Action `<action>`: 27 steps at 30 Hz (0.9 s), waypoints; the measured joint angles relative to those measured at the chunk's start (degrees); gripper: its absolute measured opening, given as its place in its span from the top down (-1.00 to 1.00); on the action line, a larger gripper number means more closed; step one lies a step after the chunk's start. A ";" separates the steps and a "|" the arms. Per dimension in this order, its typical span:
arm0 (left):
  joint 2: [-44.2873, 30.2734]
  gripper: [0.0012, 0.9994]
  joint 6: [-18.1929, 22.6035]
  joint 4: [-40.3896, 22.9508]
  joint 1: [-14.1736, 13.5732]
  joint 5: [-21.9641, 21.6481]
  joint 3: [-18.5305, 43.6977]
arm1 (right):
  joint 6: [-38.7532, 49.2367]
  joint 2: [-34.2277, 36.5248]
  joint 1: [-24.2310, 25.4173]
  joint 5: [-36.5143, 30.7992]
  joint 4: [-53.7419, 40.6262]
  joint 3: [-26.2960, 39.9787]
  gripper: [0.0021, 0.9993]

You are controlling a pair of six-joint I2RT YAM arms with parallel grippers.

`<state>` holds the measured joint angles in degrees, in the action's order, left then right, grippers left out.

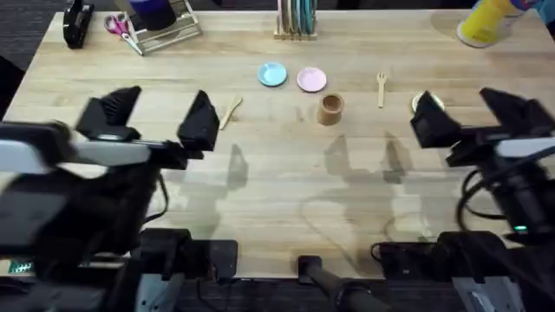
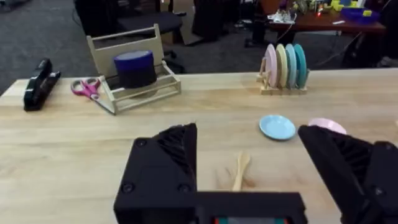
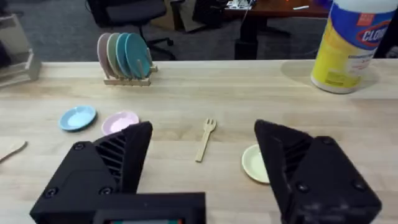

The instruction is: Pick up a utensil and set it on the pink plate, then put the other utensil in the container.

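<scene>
The wooden spoon (image 1: 230, 113) lies on the table just beyond my left gripper (image 1: 160, 117), which is open and empty; the spoon (image 2: 240, 171) shows between the fingers in the left wrist view. The wooden fork (image 1: 381, 88) lies right of the tan container (image 1: 330, 109), and the fork (image 3: 206, 139) lies ahead of my open, empty right gripper (image 1: 473, 117). The pink plate (image 1: 311, 80) sits behind the container, beside a light blue plate (image 1: 272, 74). The pink plate (image 3: 118, 122) holds nothing.
A pale yellow-green plate (image 1: 427, 102) sits partly behind my right gripper's finger. At the back stand a rack of upright plates (image 1: 295, 22), a wooden holder with a dark blue cylinder (image 1: 160, 22), scissors (image 1: 117, 24), a stapler (image 1: 78, 22) and a yellow canister (image 1: 490, 19).
</scene>
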<state>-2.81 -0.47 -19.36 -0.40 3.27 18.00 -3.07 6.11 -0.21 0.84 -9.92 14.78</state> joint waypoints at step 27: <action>-52.71 -0.99 2.71 -48.18 0.00 0.69 53.43 | 0.04 51.31 0.00 -0.66 -51.15 53.46 -1.00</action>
<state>-55.52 2.24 -67.54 -0.40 3.96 71.44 -3.03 57.43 -0.21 0.18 -61.07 68.24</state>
